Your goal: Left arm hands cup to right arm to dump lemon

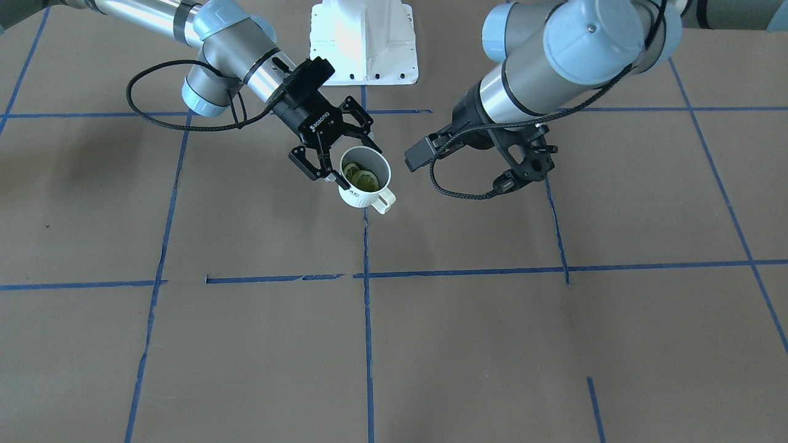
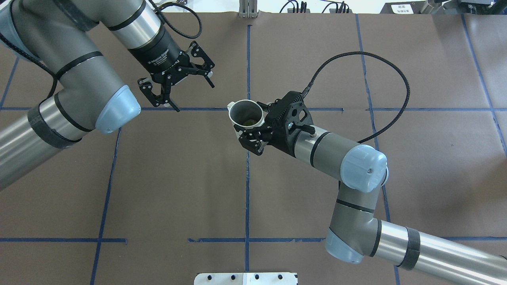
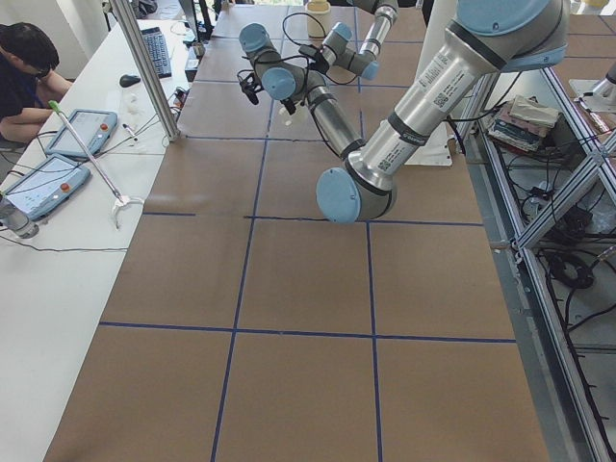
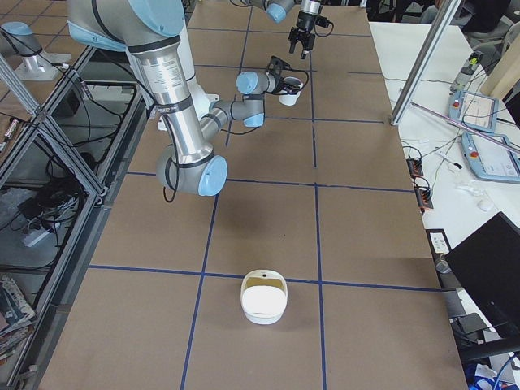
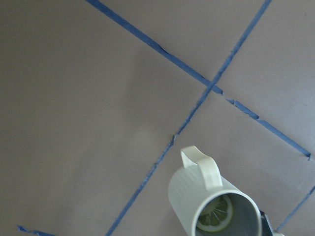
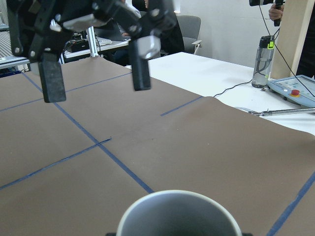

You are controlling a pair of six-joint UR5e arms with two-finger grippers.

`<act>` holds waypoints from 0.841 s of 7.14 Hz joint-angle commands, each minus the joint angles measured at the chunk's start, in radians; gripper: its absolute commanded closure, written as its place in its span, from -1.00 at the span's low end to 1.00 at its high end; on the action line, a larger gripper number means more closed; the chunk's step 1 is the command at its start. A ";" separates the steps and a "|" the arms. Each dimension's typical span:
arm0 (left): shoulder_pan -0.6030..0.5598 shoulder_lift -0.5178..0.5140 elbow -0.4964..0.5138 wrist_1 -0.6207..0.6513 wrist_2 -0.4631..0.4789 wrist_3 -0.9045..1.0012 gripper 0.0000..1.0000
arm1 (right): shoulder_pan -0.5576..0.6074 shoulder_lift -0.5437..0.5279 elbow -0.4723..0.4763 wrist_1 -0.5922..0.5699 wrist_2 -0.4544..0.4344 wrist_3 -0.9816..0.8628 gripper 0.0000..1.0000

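Observation:
The cream-white smooth cup (image 1: 364, 178) hangs upright above the table, held by my right gripper (image 1: 356, 165), whose fingers are shut on its sides. Its handle points away from the robot. Yellow-green lemon slices (image 1: 360, 179) lie inside it. In the overhead view the cup (image 2: 245, 113) sits at the tip of my right gripper (image 2: 250, 123). My left gripper (image 2: 195, 97) is open and empty, with the cup to its right. The right wrist view shows the open left gripper (image 6: 96, 78) beyond the cup's rim (image 6: 179, 209). The left wrist view shows the cup (image 5: 197, 191) and a lemon slice (image 5: 215, 214).
Brown table with blue tape lines (image 1: 367, 271). The white robot base (image 1: 363, 43) stands at the table's near edge. A white lidded container (image 4: 264, 296) stands on the table toward the robot's right end. A side table with tablets (image 3: 58, 164) lies beyond the far edge.

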 commanded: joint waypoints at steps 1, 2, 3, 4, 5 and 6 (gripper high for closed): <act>0.002 0.117 -0.014 0.006 0.146 0.227 -1.00 | 0.044 -0.022 -0.003 -0.003 0.001 0.006 1.00; 0.001 0.166 -0.019 0.008 0.205 0.396 -1.00 | 0.082 -0.051 0.000 -0.004 -0.007 0.088 1.00; -0.007 0.209 -0.034 0.009 0.242 0.575 -1.00 | 0.142 -0.077 0.000 -0.004 0.004 0.200 1.00; -0.047 0.278 -0.060 0.009 0.250 0.738 -1.00 | 0.182 -0.108 0.001 -0.004 0.009 0.201 1.00; -0.077 0.337 -0.081 0.009 0.253 0.872 -1.00 | 0.223 -0.163 0.008 -0.003 0.013 0.201 1.00; -0.104 0.398 -0.115 0.008 0.277 0.955 -1.00 | 0.256 -0.245 0.047 -0.006 0.025 0.213 1.00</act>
